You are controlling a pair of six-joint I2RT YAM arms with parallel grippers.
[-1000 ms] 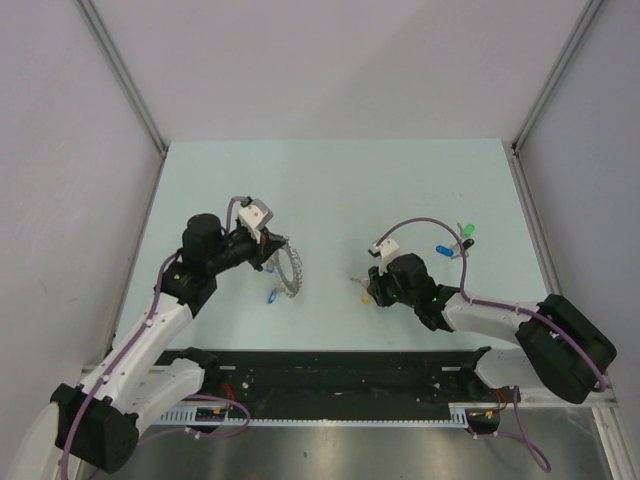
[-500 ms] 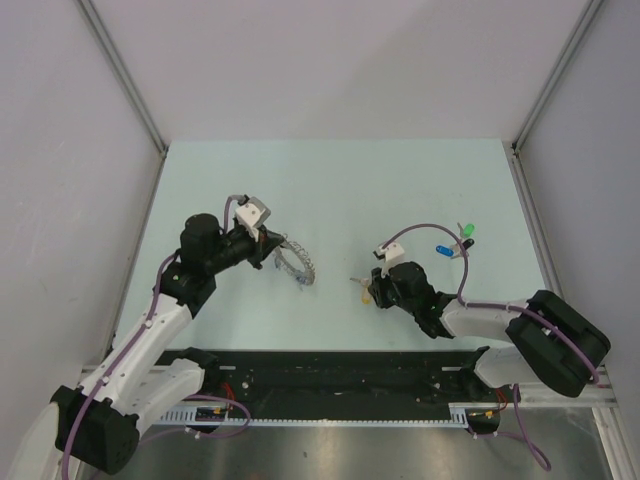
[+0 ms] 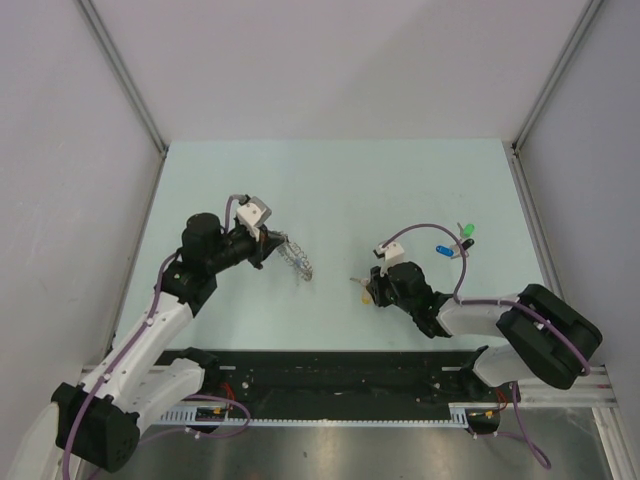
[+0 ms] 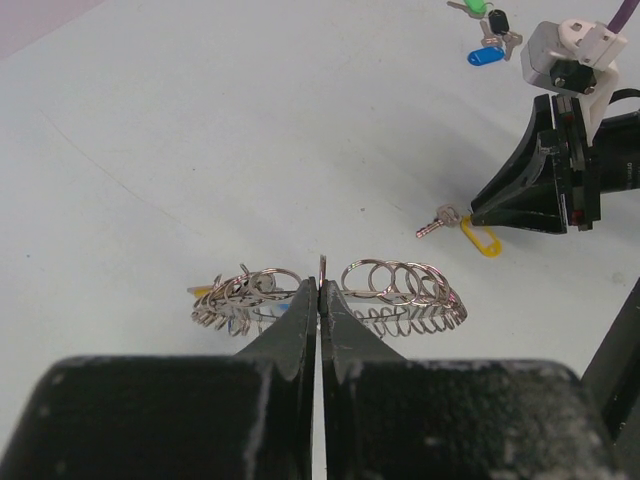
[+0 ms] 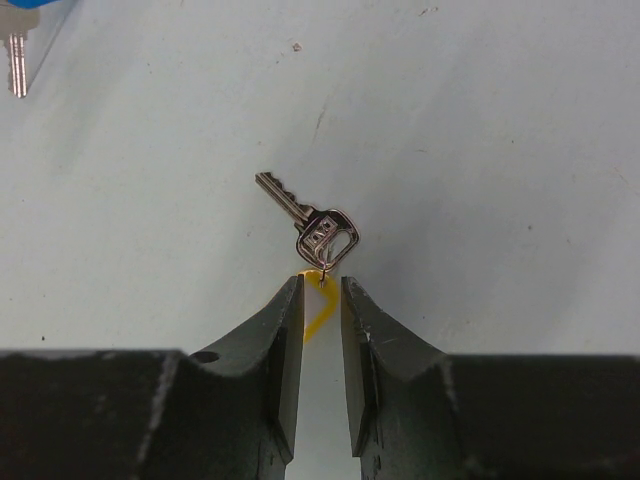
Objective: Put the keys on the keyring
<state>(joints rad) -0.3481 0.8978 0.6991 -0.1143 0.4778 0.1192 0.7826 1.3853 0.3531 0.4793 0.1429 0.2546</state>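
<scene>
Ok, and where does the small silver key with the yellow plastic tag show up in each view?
Top external: the small silver key with the yellow plastic tag lies right of centre, at the right gripper tips.
Left wrist: right of centre, in the middle distance.
Right wrist: dead centre, just past the fingertips.
Shared landmark: the right gripper, its tips at the tag in every view.

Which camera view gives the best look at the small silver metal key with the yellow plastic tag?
Right wrist view: the silver metal key with the yellow tag sits large and central, teeth and head clear, beyond the right gripper. Left wrist shows it small and distant; top view, only a speck.
</scene>
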